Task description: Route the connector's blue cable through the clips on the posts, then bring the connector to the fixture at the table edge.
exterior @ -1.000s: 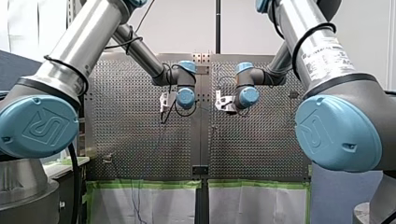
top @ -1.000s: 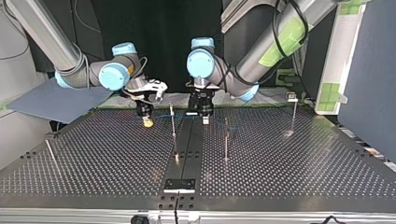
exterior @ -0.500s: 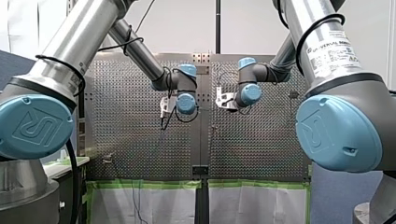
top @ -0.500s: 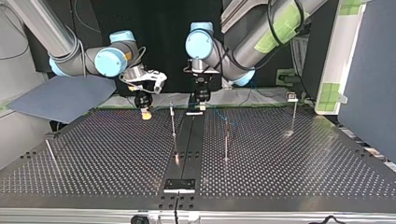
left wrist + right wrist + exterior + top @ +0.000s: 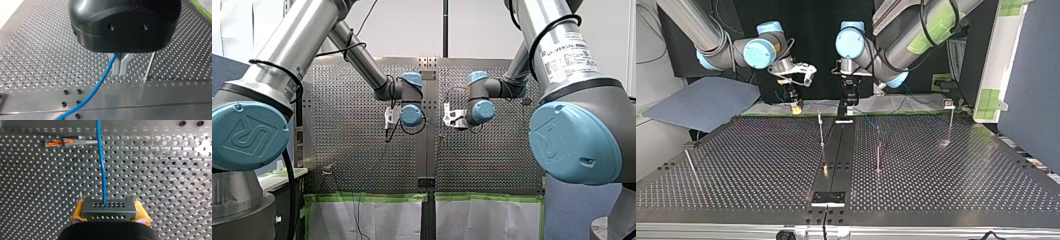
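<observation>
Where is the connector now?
In the right wrist view, the connector sits clamped between my right gripper's yellow pads, its blue cable running ahead over the table.

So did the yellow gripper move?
Yes. My right gripper rose in the top view, from below the nearby post's top to level with it.

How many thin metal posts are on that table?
4, in the top view: one thin metal post left of the dark centre strip, one right of it, one far right, one near the left edge. More may be hidden.
</observation>
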